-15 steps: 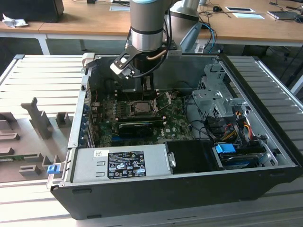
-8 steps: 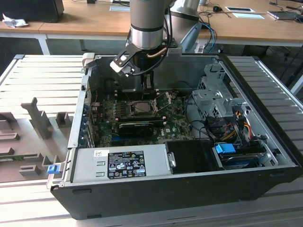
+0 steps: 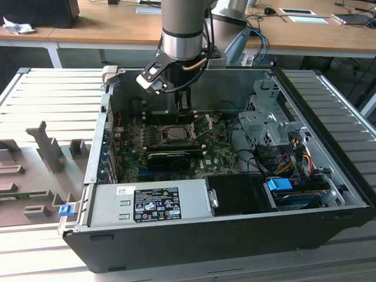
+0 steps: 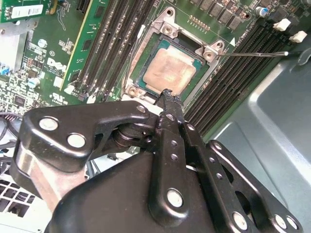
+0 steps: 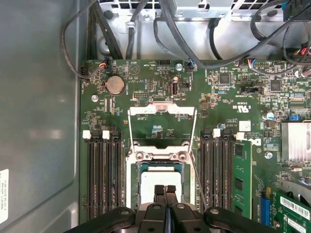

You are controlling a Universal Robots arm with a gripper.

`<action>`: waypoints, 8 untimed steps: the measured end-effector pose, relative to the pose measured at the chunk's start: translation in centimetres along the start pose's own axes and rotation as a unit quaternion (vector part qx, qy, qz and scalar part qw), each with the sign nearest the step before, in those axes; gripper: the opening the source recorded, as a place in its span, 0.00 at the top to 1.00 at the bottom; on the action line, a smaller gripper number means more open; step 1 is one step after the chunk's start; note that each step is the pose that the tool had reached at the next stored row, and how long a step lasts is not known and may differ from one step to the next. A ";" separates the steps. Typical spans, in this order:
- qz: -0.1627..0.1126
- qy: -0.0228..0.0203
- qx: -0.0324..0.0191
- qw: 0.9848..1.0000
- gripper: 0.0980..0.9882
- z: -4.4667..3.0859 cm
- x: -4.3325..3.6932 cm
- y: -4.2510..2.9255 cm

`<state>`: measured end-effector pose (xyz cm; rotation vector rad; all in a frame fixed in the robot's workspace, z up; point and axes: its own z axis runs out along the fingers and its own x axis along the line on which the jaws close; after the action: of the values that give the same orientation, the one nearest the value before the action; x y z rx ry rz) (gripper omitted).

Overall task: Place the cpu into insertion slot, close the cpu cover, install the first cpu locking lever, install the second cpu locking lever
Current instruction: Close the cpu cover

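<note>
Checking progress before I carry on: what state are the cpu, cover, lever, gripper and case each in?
cpu: seated in the slot.
cover: open, flipped back off the slot.
lever: unlatched, swung out over the memory slots.
gripper: shut, holding nothing, tips at the cpu's edge.
case: open, side panel off.
</note>
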<state>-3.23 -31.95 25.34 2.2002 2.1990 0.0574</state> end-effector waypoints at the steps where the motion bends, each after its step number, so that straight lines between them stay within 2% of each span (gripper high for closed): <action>1: 0.000 0.000 0.000 1.000 0.99 -0.10 0.01 0.01; 8: 0.000 -0.001 0.000 1.000 0.99 -0.43 0.02 0.03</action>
<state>-3.22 -31.93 25.77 2.1979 2.1985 0.0547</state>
